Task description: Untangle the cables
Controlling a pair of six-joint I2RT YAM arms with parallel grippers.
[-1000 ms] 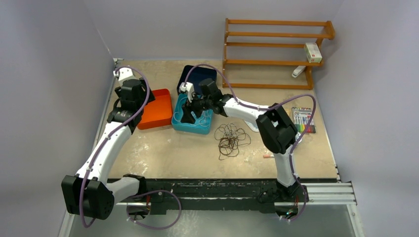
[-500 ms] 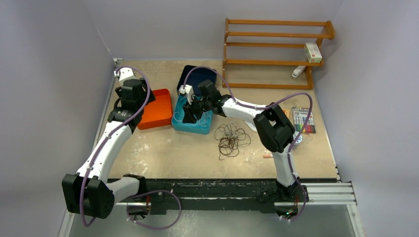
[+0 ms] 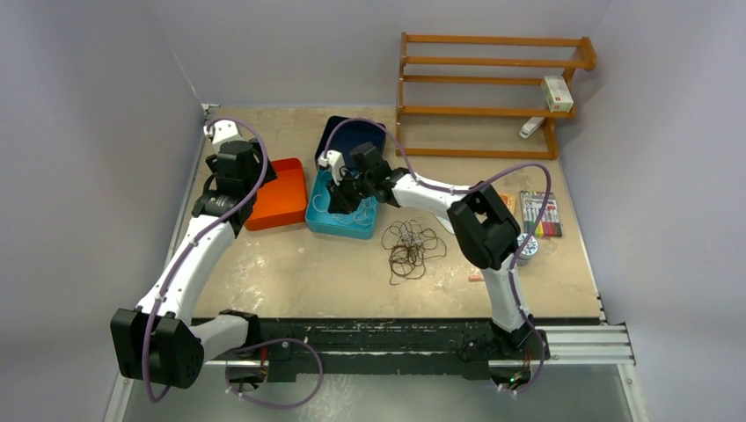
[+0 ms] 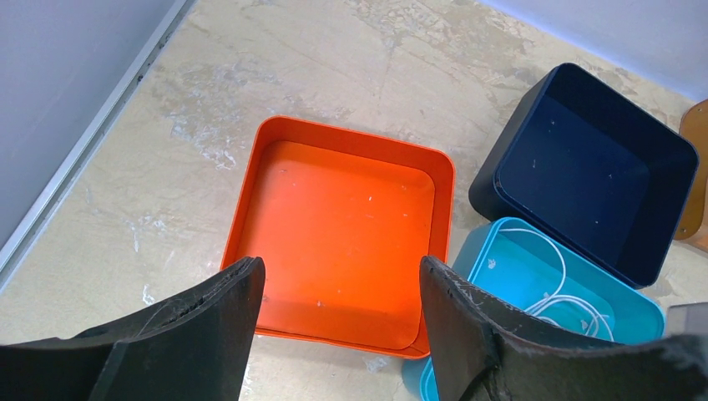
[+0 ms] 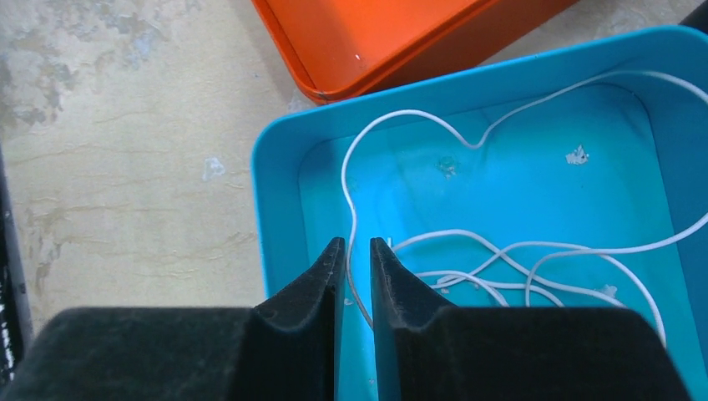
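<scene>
The cables show in two places. A dark wiry tangle with some white strands (image 3: 409,246) lies on the table right of centre. A loose white cable (image 5: 501,251) lies coiled in the teal bin (image 5: 275,150). My right gripper (image 5: 356,244) hangs over that bin's left end, its jaws drawn to a narrow slit. One white strand shows through the slit, lying on the bin floor, not clamped. In the top view the right gripper (image 3: 346,195) is over the teal bin (image 3: 339,227). My left gripper (image 4: 338,267) stands wide open and empty above the back left corner of the orange tray (image 4: 334,217).
A navy bin (image 3: 352,132) stands behind the teal one, with the orange tray (image 3: 277,198) to its left. A wooden rack (image 3: 488,88) holding small boxes is at the back right. A marker pack (image 3: 541,214) and a tape roll (image 3: 528,249) lie at the right.
The right gripper's jaws have closed from wide open to a narrow slit over the teal bin, and it has moved slightly down. The left arm has not moved.
</scene>
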